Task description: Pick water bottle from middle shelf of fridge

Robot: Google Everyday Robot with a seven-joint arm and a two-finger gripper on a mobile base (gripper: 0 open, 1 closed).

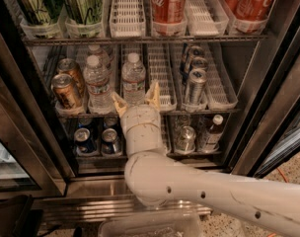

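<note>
The fridge [266, 107] stands with its glass door open. On the middle shelf [209, 108], three water bottles stand in white lane trays: one in front of my gripper [133, 77], one to its left [96, 82] and one behind that [98, 53]. My gripper [136, 98] reaches in from below on the white arm. It is open, with one tan fingertip [119, 105] left of the nearest bottle's base and the other [153, 92] right of it. The fingers do not press on the bottle.
Brown cans [66, 90] stand left of the bottles and slim silver cans [194, 85] to the right. Red cola cans [167, 1] and green cans [83, 1] stand in the top rack. Blue cans [85, 139], a silver can [185, 138] and a brown-liquid bottle [211, 132] sit below.
</note>
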